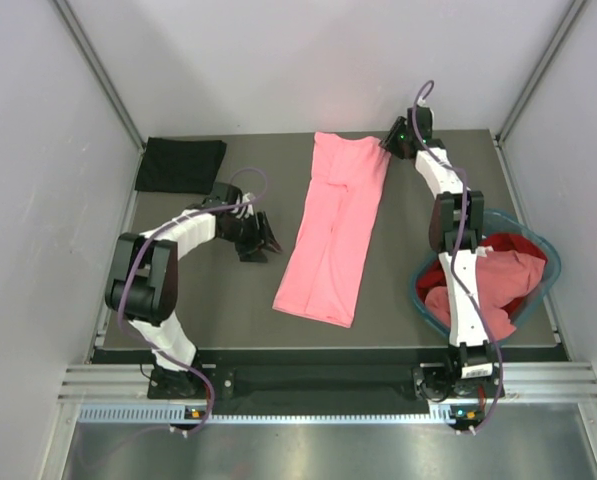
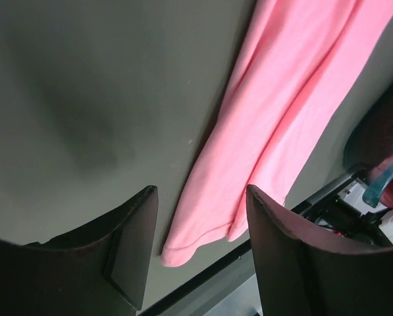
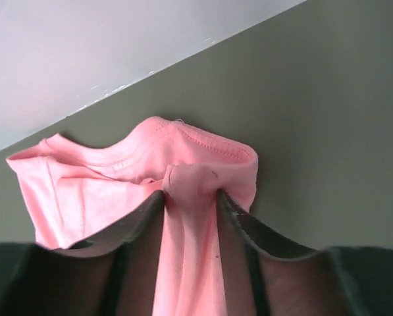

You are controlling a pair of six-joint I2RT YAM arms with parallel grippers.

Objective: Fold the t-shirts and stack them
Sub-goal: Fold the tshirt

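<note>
So, one pink t-shirt flat centre, one black t-shirt upper left, I think two more t-shirts bunched in one basket at right. My right gripper has just let go of the pink t-shirt's top end; left gripper wide, empty.

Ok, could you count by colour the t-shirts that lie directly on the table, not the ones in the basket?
salmon pink t-shirt: 1
black t-shirt: 1
Total: 2

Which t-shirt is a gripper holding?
None: the right gripper has just let go of the far edge of the pink t-shirt mid-table. The black t-shirt and those in the basket lie free.
</note>
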